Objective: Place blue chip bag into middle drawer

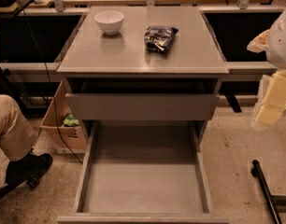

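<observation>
Blue chip bag lies on the tabletop; middle drawer stands open below to receive it — gripper at right, clenched or released I cannot tell

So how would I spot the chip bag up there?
Find the grey cabinet top, left of the gripper at the far right. Right of the white bowl lies the blue chip bag: dark and crinkled, unlike the smooth round bowl.
</observation>
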Motion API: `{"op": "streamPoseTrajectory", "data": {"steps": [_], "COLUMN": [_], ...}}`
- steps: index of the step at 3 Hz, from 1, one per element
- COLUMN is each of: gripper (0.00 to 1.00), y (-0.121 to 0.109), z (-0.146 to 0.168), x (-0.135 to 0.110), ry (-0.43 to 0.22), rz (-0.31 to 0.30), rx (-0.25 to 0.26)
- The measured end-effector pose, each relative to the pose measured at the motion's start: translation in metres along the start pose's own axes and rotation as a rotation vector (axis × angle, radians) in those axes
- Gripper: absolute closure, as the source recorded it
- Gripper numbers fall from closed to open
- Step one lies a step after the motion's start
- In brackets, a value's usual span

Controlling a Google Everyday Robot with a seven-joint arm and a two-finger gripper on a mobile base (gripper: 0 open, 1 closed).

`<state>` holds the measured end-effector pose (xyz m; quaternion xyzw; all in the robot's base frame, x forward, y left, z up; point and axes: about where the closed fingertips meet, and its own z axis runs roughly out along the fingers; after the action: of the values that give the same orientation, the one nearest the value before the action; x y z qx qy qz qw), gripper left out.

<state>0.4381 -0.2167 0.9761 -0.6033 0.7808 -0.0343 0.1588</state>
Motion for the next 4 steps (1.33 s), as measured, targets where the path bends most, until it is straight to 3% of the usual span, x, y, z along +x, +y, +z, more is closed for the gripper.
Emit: {"op": "streamPoseTrajectory", "data": {"steps": [1, 2, 4], "gripper": [0.00, 0.00, 0.00], "y": [0.000, -0.032, -0.128], "z": [0.000, 0.014, 0.071], "x": [0.000, -0.018, -0.059], "ry": [0.000, -0.028, -0.111], "rz": [0.000, -0.023, -0.010], "rx": [0.000, 0.037, 0.092]}}
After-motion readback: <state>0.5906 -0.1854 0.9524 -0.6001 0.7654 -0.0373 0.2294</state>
